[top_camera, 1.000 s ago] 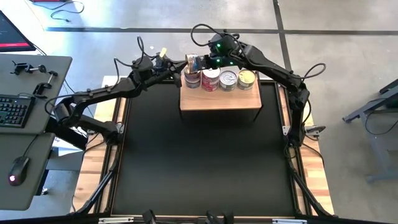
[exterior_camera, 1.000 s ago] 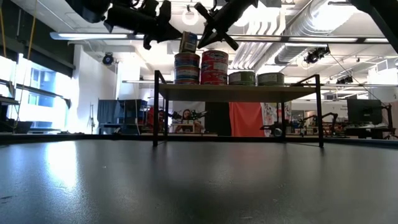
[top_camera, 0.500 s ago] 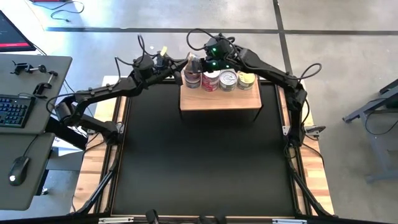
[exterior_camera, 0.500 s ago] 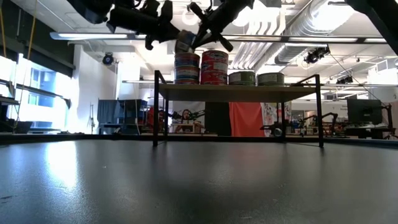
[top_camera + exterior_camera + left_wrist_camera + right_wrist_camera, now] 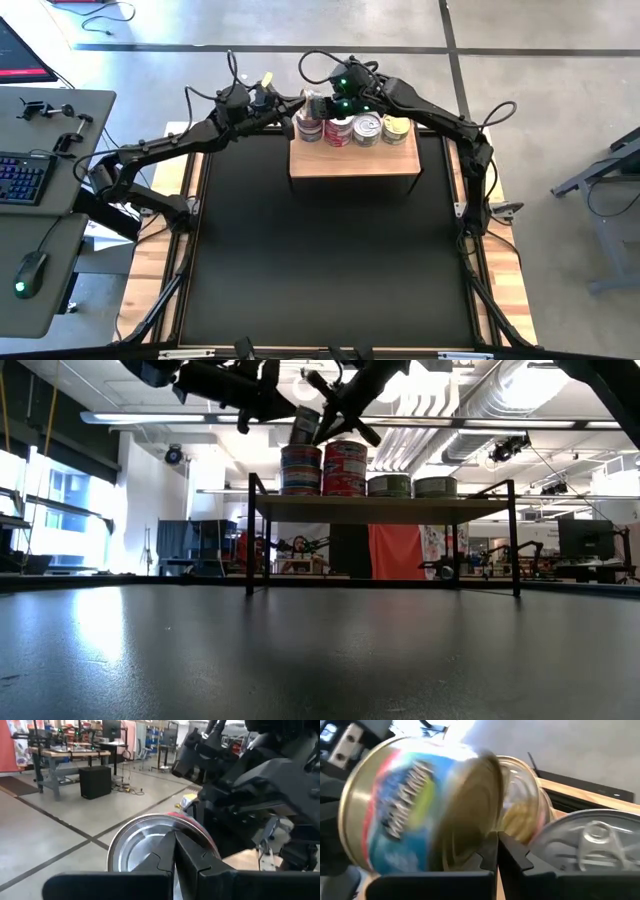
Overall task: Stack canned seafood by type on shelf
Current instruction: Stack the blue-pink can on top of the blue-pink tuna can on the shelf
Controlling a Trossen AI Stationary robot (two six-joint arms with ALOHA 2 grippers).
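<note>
Right hand (image 5: 322,422) — closed, against tilted can (image 5: 303,426)

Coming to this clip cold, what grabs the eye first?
A tilted can hangs in the air between the left gripper and the right gripper, above the leftmost stack on the shelf. The cans sit in a row along the shelf's far edge, the two left stacks taller.

Bright, even room light, with blur close to the wrist cameras.
From table height you look into glare: ceiling lights above the shelf (image 5: 380,508) burn white, and the table (image 5: 300,660) shines pale left of it. The tin (image 5: 420,805) near your right wrist camera smears with blur.
</note>
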